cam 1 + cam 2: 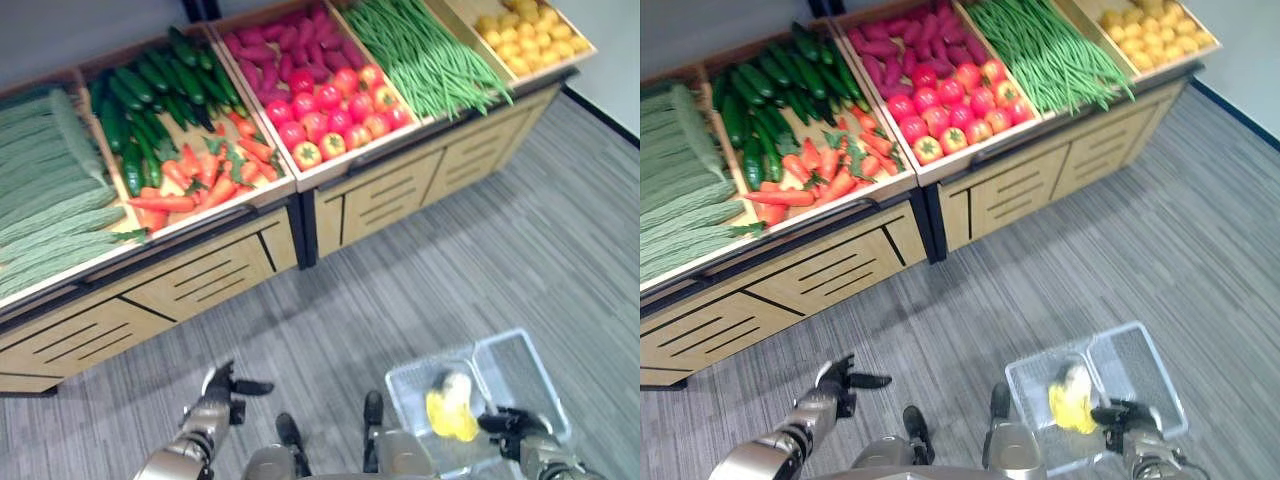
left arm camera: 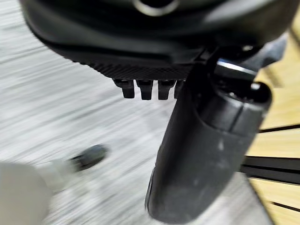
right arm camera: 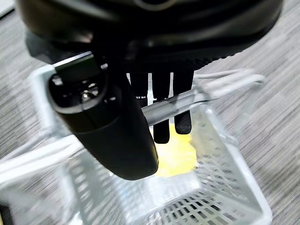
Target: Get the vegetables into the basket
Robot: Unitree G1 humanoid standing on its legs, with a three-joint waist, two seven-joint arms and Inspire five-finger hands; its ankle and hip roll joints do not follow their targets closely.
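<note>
A clear plastic basket (image 1: 520, 345) hangs low over the grey floor at the lower right. A yellow vegetable (image 1: 450, 410) lies inside it. My right hand (image 1: 520, 425) is shut on the basket's clear handle (image 3: 199, 96), with its fingers (image 3: 161, 108) curled round the bar, and the yellow vegetable (image 3: 178, 157) shows below them. My left hand (image 1: 215, 395) hovers over the floor at the lower left, open, holding nothing and with its thumb (image 2: 206, 150) sticking out. Carrots (image 1: 200, 175), cucumbers (image 1: 150, 100) and tomatoes (image 1: 335, 110) lie in the wooden display ahead.
The long wooden display stand (image 1: 230, 265) runs across the far side, with bins of ridged green gourds (image 1: 50, 190), purple sweet potatoes (image 1: 280, 45), green beans (image 1: 425, 55) and yellow produce (image 1: 525, 30). Grey striped floor (image 1: 450, 260) lies between me and the stand.
</note>
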